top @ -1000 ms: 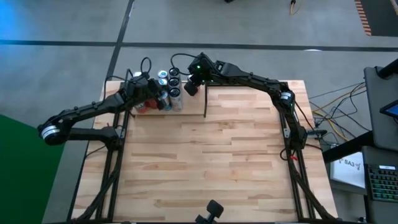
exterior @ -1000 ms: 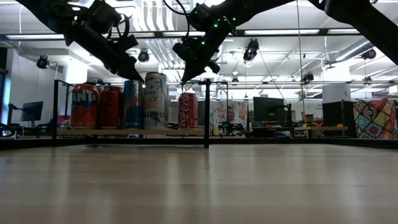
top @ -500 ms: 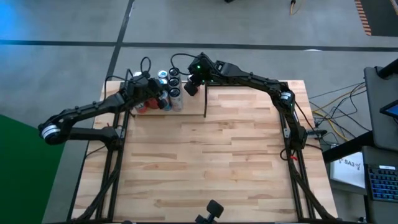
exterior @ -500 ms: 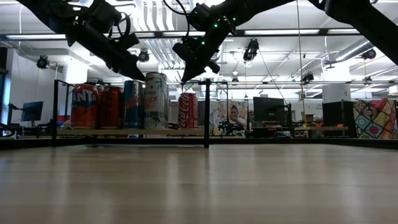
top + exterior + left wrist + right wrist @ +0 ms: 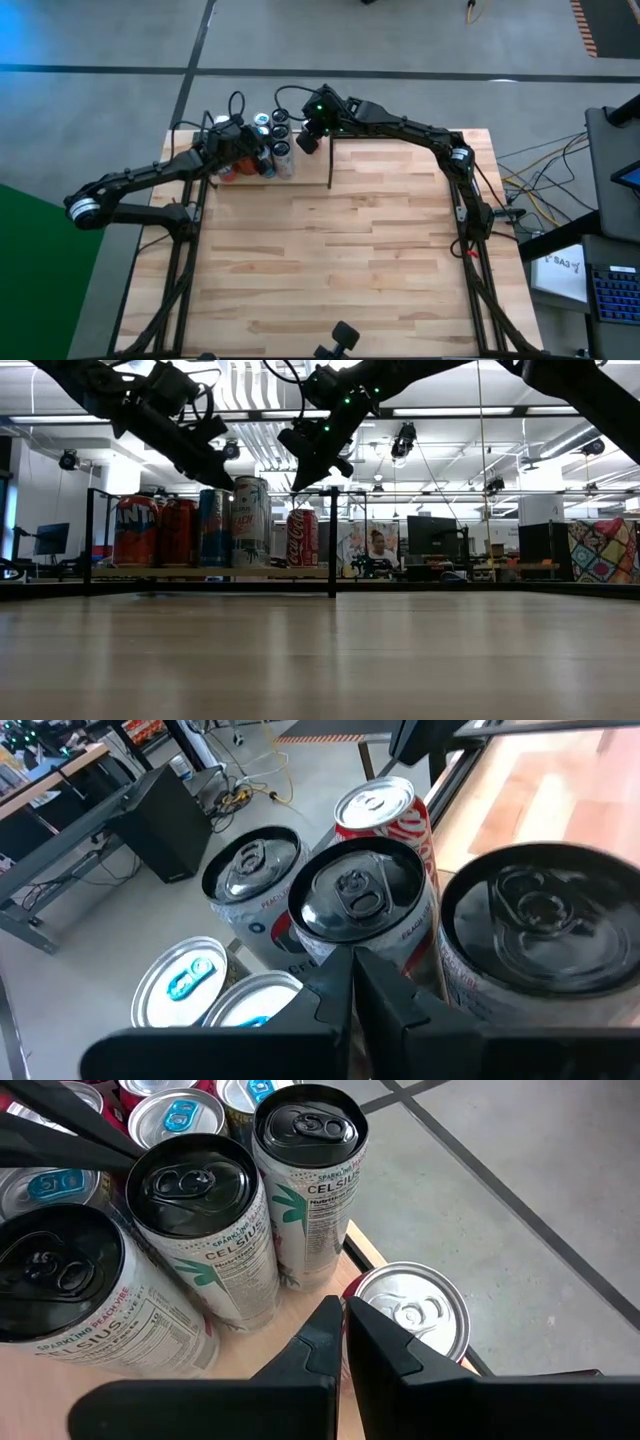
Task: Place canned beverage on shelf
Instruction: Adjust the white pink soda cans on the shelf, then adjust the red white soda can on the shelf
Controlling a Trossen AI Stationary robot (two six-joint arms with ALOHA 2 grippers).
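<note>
Where the pale butcher-block surface meets its far left corner, the shelf, a light wood plank framed by thin black rods, carries a tight cluster of upright cylindrical cans. Seen level, an orange Fanta can, a red can, a slim blue can, a taller white Celsius can and a red Coca-Cola can stand side by side, the last just beside the black upright end rod. Their aluminium tops are round and glossy, some black, some silver, with pull tabs.

Both arms hang over this group. The left pincer hovers closed just above the black lid of a can, holding nothing; the right pincer is likewise closed and empty, poised above the silver-topped Coca-Cola can at the plank's edge, next to three Celsius cans.

Right of the end rod the table top is bare, and the wide plank surface nearer the camera lies open.
</note>
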